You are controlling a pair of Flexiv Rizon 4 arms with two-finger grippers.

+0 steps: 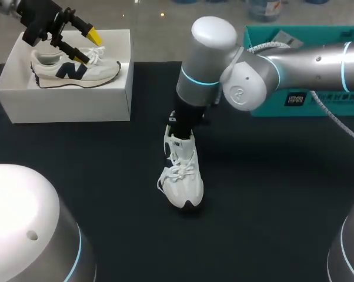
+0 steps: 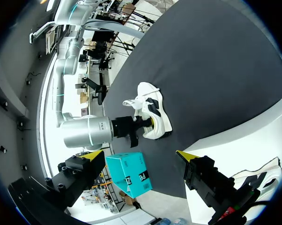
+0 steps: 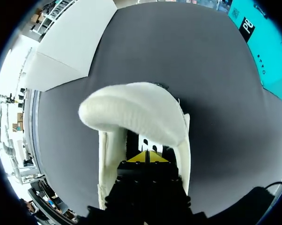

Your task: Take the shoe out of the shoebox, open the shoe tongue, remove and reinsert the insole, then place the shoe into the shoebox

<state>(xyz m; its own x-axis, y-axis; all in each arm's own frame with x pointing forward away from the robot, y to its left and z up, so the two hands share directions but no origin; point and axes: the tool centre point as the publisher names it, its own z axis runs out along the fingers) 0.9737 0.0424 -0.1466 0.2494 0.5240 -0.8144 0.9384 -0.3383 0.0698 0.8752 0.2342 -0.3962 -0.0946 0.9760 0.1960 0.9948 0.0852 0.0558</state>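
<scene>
Shoebox: the white rectangular cardboard shoebox (image 1: 65, 103) stood open at the far left of the black table (image 1: 271, 194). It held one white low-top sneaker with a navy side logo (image 1: 74, 69), lying on its side with the toe towards the middle of the table.

Your left gripper (image 1: 87, 47) hung over that boxed sneaker. Its yellow-tipped fingers were spread wide with nothing between them. In the left wrist view the box wall sat under one finger.

A second white laced sneaker (image 1: 181, 176) stood upright on its sole near the middle of the table. It was outside the box and well apart from it, with the toe towards the near edge.

Your right gripper (image 1: 180, 126) was down at this sneaker's heel. The right wrist view showed the padded heel collar just ahead of it and two yellow tips closed together low in the shoe. You could not tell whether that gripper held anything.

A teal rectangular box (image 1: 341, 100) stood at the far right, behind your right arm. It held pale and grey items too small to make out.
</scene>
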